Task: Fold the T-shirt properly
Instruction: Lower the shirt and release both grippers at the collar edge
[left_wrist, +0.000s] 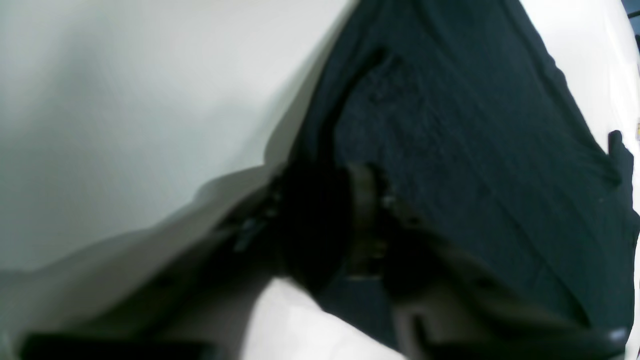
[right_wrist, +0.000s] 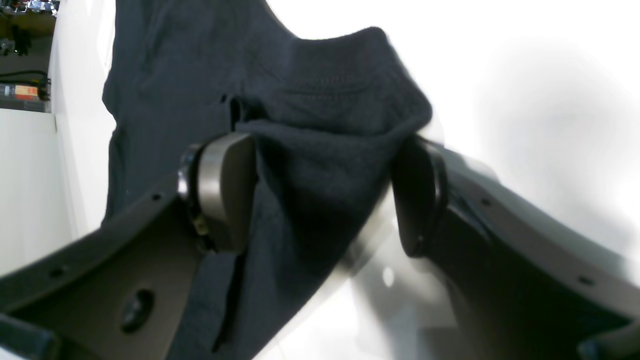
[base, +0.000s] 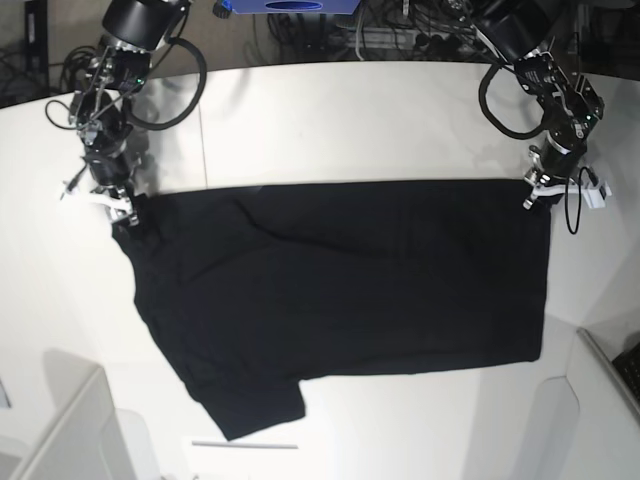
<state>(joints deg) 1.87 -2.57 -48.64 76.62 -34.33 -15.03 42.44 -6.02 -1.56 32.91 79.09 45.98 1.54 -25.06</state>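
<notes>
Left end effector (left_wrist: 325, 215) pinches the T-shirt (base: 350, 290) nearly shut; right end effector (right_wrist: 322, 192), wide open, straddles its edge.

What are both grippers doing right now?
Left gripper: closed on the T-shirt's edge.
Right gripper: open, fingers either side of the T-shirt's edge, not clamped.

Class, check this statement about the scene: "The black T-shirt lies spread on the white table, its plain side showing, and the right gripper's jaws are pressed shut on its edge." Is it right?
Not quite: the right gripper's jaws are not pressed shut. The right wrist view shows them wide apart, with cloth of the black T-shirt between them. The rest stands.
</notes>
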